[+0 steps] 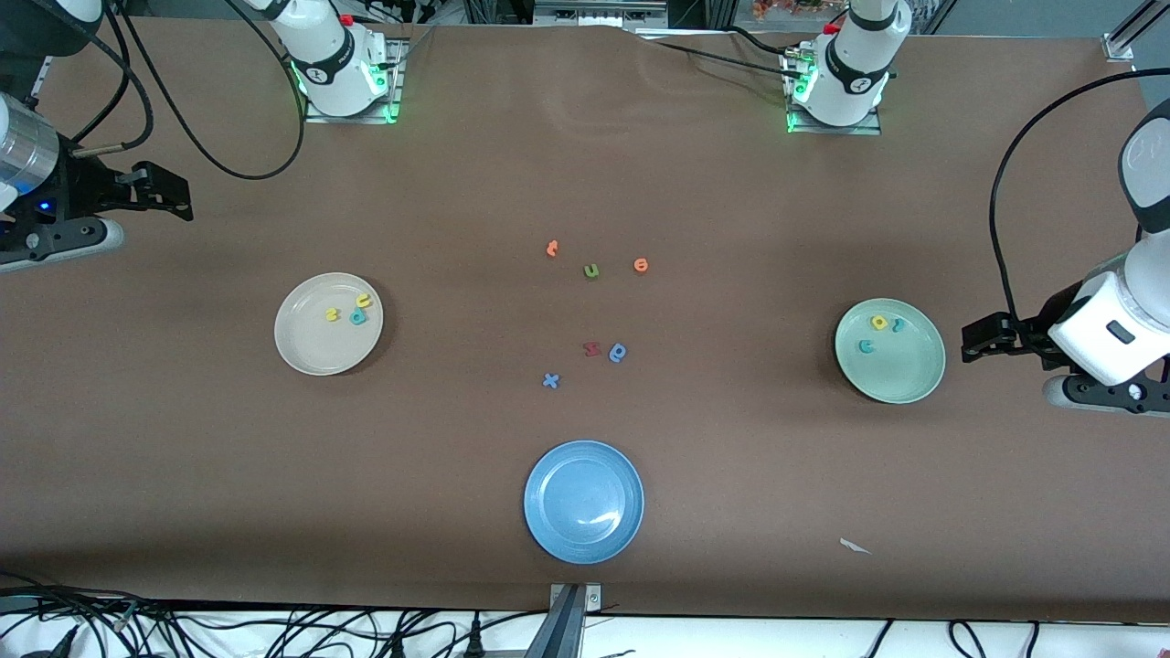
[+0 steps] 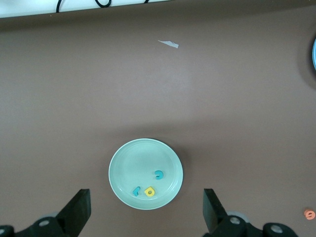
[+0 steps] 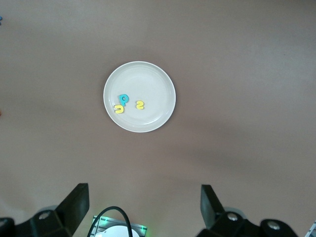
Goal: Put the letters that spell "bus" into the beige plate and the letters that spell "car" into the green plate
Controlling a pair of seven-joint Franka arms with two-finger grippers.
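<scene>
A brown bench (image 1: 731, 228) holds three plates. The beige plate (image 1: 311, 352), at middle left of the front frame toward the right arm's end, carries a yellow s (image 1: 332, 315), a yellow u (image 1: 364, 300) and a teal b (image 1: 357, 317), the u and b touching, the s just beside them. In the right wrist frame the same plate (image 3: 148, 79) sits in the upper centre with its three letters (image 3: 123, 101) clustered inside.

The green plate (image 1: 905, 375), at middle right toward the left arm's end, carries a teal c (image 1: 865, 346), a yellow a (image 1: 879, 322) and a teal r (image 1: 897, 325). The left wrist frame shows this plate (image 2: 133, 163) in the lower centre.

The right gripper (image 1: 169, 196) hangs wide and empty at the upper left edge of the front frame; its fingers (image 3: 76, 202) stand well apart at the bottom of its wrist frame. The left gripper (image 1: 983, 343) hangs wide and empty at the right edge, just beside the green plate, fingers (image 2: 79, 207) spread likewise.

Loose letters lie in the frame's centre: an orange t (image 1: 552, 248), a green u (image 1: 591, 270), an orange e (image 1: 641, 265), a red letter (image 1: 591, 348) just beside a blue looped letter (image 1: 618, 353), and a blue x (image 1: 550, 380). A blue plate (image 1: 548, 530) sits at lower centre, nearest the camera. A white scrap (image 1: 855, 546) lies at lower right.
</scene>
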